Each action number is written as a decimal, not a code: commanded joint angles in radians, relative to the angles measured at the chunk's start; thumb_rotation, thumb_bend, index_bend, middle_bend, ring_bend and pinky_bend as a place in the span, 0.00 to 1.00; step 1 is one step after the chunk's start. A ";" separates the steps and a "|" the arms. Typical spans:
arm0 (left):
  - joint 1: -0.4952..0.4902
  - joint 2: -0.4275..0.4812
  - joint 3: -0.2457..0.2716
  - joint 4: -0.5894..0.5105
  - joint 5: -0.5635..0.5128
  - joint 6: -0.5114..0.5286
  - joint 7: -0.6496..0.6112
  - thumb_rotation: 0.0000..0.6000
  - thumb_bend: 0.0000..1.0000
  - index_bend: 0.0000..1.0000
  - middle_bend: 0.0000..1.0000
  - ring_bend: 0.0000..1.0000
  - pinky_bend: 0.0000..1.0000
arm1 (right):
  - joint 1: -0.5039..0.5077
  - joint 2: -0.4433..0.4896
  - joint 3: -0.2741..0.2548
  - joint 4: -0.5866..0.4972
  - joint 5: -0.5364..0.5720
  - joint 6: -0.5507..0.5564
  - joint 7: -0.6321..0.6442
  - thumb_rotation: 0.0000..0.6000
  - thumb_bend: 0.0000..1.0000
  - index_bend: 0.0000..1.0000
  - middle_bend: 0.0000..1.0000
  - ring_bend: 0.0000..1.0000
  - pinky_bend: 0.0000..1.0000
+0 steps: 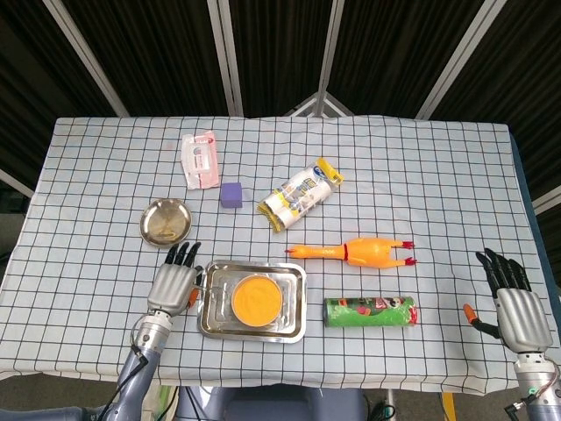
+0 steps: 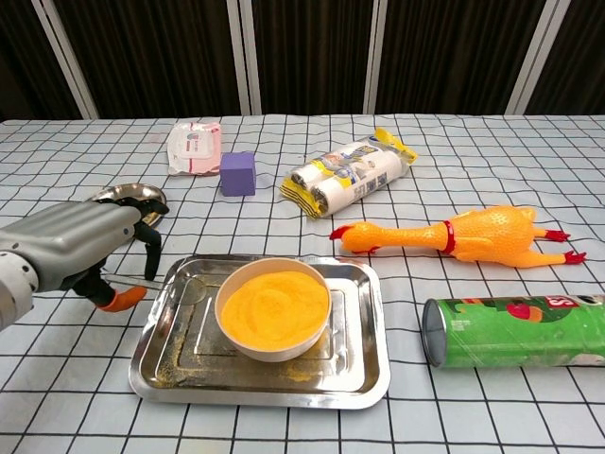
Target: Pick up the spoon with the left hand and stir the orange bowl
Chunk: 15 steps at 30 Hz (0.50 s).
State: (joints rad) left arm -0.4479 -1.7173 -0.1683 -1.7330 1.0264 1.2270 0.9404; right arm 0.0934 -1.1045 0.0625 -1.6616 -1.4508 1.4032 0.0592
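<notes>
Item 1, left hand (image 2: pixel 80 244): we hold the spoon (image 2: pixel 161 286) pinched by its handle, the other fingers loosely curved over it. We carry it low and roughly level, its head over the left edge of the tray (image 2: pixel 364 364), just beside the bowl (image 2: pixel 273 307) and not yet in it. We judge this hold keeps the head pointed toward the bowl for the dip that stirring calls for.

Item 2, right hand (image 1: pixel 514 307): holds nothing, fingers straight and spread, held above the table's right edge well apart from everything. We take it as parked clear, since the task gives it no part.

Item 3, bowl: one, orange contents nearly to the rim, seated in the middle of the tray. We judge the tray is there to catch spill; grains already lie scattered on its floor.

Count of the remainder, all on the checked cloth (image 1: pixel 438 175):
- one steel dish (image 1: pixel 165 221), behind the left hand
- one purple cube (image 1: pixel 231 194)
- one pink packet (image 1: pixel 199 160)
- one yellow-ended pack (image 1: pixel 300 194)
- one rubber chicken (image 1: pixel 355 253), lying on its side
- one green can (image 1: pixel 371 310), lying on its side, right of the tray

Spoons: one. Trays: one.
</notes>
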 commanded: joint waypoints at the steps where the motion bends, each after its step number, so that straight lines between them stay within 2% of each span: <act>1: -0.018 -0.015 -0.013 -0.021 -0.010 0.013 0.020 1.00 0.58 0.54 0.04 0.00 0.00 | -0.001 0.001 -0.001 -0.001 -0.002 0.001 0.001 1.00 0.37 0.00 0.00 0.00 0.00; 15: -0.099 -0.058 -0.048 -0.088 -0.079 0.049 0.161 1.00 0.58 0.52 0.03 0.00 0.00 | -0.001 0.004 -0.001 -0.007 0.002 -0.002 0.008 1.00 0.37 0.00 0.00 0.00 0.00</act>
State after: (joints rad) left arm -0.5336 -1.7633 -0.2084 -1.8143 0.9604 1.2740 1.0849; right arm 0.0922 -1.1007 0.0610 -1.6687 -1.4491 1.4018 0.0669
